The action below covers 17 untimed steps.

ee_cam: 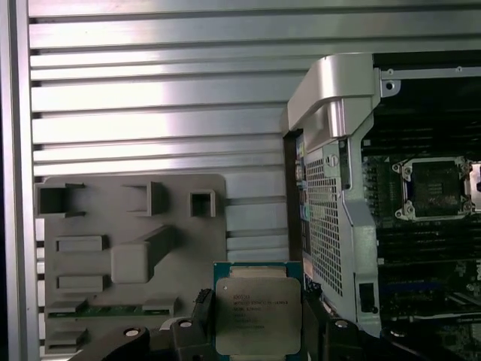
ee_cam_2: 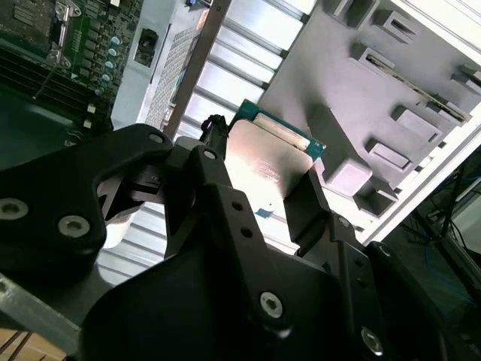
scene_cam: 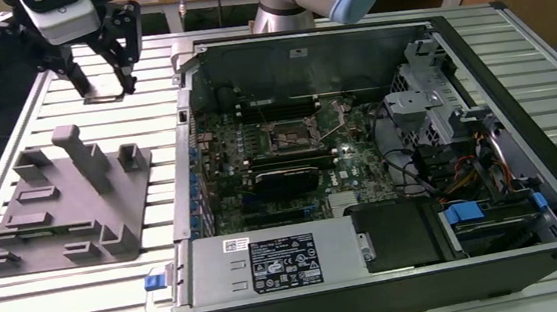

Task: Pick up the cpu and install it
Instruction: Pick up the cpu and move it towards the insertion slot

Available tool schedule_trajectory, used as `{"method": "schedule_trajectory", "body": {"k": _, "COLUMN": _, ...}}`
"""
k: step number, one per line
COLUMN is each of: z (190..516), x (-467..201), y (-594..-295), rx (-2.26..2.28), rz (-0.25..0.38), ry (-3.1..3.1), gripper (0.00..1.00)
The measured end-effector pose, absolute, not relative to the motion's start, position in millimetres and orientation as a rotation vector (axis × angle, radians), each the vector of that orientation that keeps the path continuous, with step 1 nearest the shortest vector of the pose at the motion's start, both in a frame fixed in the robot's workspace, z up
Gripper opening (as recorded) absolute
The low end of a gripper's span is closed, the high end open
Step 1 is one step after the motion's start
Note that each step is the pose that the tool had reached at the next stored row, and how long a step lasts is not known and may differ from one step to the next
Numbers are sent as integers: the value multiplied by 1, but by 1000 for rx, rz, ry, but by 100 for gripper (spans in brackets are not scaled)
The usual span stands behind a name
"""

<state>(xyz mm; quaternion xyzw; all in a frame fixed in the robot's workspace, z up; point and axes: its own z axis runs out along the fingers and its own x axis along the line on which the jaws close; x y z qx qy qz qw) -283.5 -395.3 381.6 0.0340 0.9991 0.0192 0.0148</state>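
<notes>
The hand (scene_cam: pixel 105 93) clamps the small flat silver-topped square cpu (ee_cam: pixel 258 316) by opposite edges above the slatted metal bench (scene_cam: pixel 64 298), likely sparing its contacts.

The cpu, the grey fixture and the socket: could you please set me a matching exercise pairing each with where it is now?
Things:
1. cpu
2. grey fixture
3. socket

Places:
A. inside the computer case
B. held in the gripper, above the table
C. lying on the table beside the computer case

Pairs: 1-B, 2-C, 3-A.
</notes>
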Motion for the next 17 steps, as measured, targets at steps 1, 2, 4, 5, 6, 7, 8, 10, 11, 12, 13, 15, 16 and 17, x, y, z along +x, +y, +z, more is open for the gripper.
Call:
{"method": "schedule_trajectory", "body": {"k": 1, "z": 382, "x": -283, "y": -395, "rx": 106, "rz": 60, "ry": 3109, "gripper": 55}}
{"method": "schedule_trajectory", "body": {"k": 2, "z": 382, "x": -282, "y": -395, "rx": 106, "rz": 60, "ry": 3110, "gripper": 55}}
{"method": "schedule_trajectory", "body": {"k": 4, "z": 382, "x": -280, "y": -395, "rx": 106, "rz": 60, "ry": 3110, "gripper": 55}}
{"method": "schedule_trajectory", "body": {"k": 5, "z": 382, "x": -279, "y": -395, "rx": 106, "rz": 60, "ry": 3110, "gripper": 55}}
{"method": "schedule_trajectory", "body": {"k": 6, "z": 382, "x": -278, "y": -395, "rx": 106, "rz": 60, "ry": 3110, "gripper": 55}}
{"method": "schedule_trajectory", "body": {"k": 7, "z": 382, "x": -277, "y": -395, "rx": 106, "rz": 60, "ry": 3110, "gripper": 55}}
{"method": "schedule_trajectory", "body": {"k": 8, "z": 382, "x": -276, "y": -395, "rx": 106, "rz": 60, "ry": 3110, "gripper": 55}}
{"method": "schedule_trajectory", "body": {"k": 10, "z": 382, "x": -274, "y": -394, "rx": 106, "rz": 60, "ry": 3110, "gripper": 55}}
{"method": "schedule_trajectory", "body": {"k": 11, "z": 382, "x": -273, "y": -394, "rx": 106, "rz": 60, "ry": 3110, "gripper": 55}}
{"method": "schedule_trajectory", "body": {"k": 12, "z": 382, "x": -272, "y": -394, "rx": 106, "rz": 60, "ry": 3110, "gripper": 55}}
{"method": "schedule_trajectory", "body": {"k": 13, "z": 382, "x": -271, "y": -394, "rx": 106, "rz": 60, "ry": 3109, "gripper": 55}}
{"method": "schedule_trajectory", "body": {"k": 15, "z": 382, "x": -269, "y": -394, "rx": 106, "rz": 60, "ry": 3110, "gripper": 55}}
{"method": "schedule_trajectory", "body": {"k": 16, "z": 382, "x": -267, "y": -394, "rx": 106, "rz": 60, "ry": 3109, "gripper": 55}}
{"method": "schedule_trajectory", "body": {"k": 17, "z": 382, "x": -266, "y": -394, "rx": 106, "rz": 60, "ry": 3109, "gripper": 55}}
